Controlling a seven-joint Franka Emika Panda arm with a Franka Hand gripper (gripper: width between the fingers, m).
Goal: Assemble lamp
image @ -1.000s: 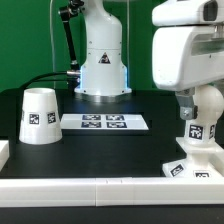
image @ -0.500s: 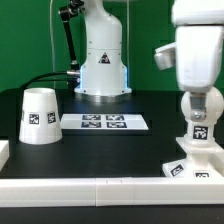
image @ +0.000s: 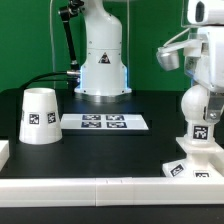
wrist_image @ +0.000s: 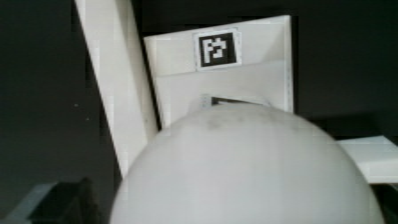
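Bulb [image: 200,103] upright on base [image: 180,168]; shade [image: 38,115] (tagged) well apart.

Arm turns its wrist in place over the bulb.

Over the last second the arm's white wrist housing [image: 206,45] turns in place near the exterior view's right edge. A second ago it fills the upper right corner as a broad block hanging low over the bulb [image: 196,102]. Half a second ago it looks narrower. Now only a slimmer part of it shows, cut off by the frame edge. The bulb's rounded top, partly covered before, is still partly covered now. More of the green backdrop [image: 150,40] appears beside the housing than earlier.
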